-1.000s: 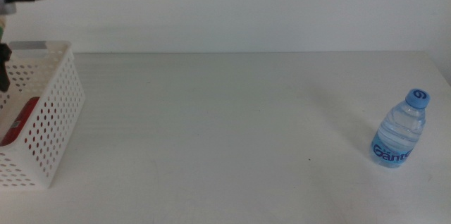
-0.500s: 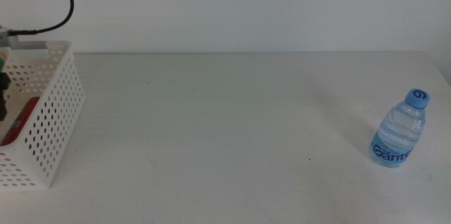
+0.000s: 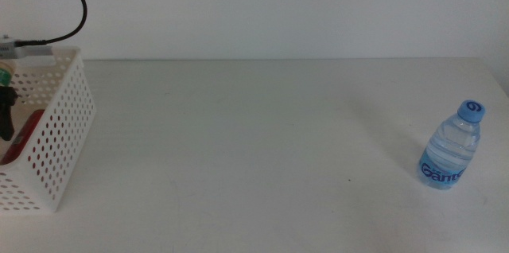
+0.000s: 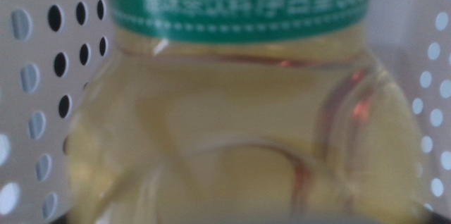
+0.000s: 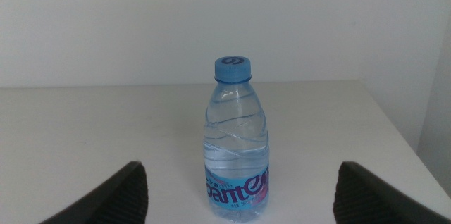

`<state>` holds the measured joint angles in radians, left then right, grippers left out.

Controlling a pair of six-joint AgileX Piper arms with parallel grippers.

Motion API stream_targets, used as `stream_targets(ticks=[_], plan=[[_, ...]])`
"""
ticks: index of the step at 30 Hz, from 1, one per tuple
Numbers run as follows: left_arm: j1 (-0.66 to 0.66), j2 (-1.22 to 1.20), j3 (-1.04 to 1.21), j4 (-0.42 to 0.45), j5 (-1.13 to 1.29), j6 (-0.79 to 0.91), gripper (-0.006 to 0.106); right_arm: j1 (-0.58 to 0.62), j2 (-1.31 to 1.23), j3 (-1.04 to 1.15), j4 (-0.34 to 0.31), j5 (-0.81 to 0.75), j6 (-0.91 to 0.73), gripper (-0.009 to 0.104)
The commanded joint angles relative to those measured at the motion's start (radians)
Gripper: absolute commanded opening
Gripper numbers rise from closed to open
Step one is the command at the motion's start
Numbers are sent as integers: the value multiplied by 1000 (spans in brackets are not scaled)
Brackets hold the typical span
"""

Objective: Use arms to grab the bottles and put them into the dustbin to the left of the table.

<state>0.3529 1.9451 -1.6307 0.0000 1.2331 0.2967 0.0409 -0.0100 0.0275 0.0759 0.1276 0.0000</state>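
Left pincer (image 3: 6, 114) sits down inside the white dustbin (image 3: 56, 153) at the table's (image 3: 254, 142) far-left edge, black cable arching above it. Its wrist camera is filled by the yellow-drink bottle (image 4: 232, 111), green label up close, perforated walls on both sides; whether those jaws grip it, I cannot tell. A red can (image 3: 24, 135) lies in the bin too. Over on the right, the blue-capped water bottle (image 3: 452, 145) stands upright, with the right pincer (image 5: 236, 189) spread wide open before it, not touching.

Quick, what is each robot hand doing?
Left gripper: in the basket, grip on yellow bottle cannot be told.
Right gripper: open, facing the water bottle.
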Motion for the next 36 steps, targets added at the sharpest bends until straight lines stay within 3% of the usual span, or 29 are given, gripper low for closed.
stream_targets(ticks=[1, 3, 12, 21, 36], plan=[[-1, -67, -32, -7, 63, 0, 76, -5, -27, -7, -3, -77, -8, 76], [-1, -67, -32, -7, 65, 0, 91, -5, -27, -7, -3, -77, -8, 76], [-2, -111, -33, -55, 68, -7, 90, -5, -27, -7, -3, -77, -8, 76], [-29, -309, -29, -319, -20, 23, 90, -5, -27, -7, -3, -77, -8, 76], [-511, -762, 378, -339, -517, 104, 86, -5, -27, -7, -3, -77, -8, 76]])
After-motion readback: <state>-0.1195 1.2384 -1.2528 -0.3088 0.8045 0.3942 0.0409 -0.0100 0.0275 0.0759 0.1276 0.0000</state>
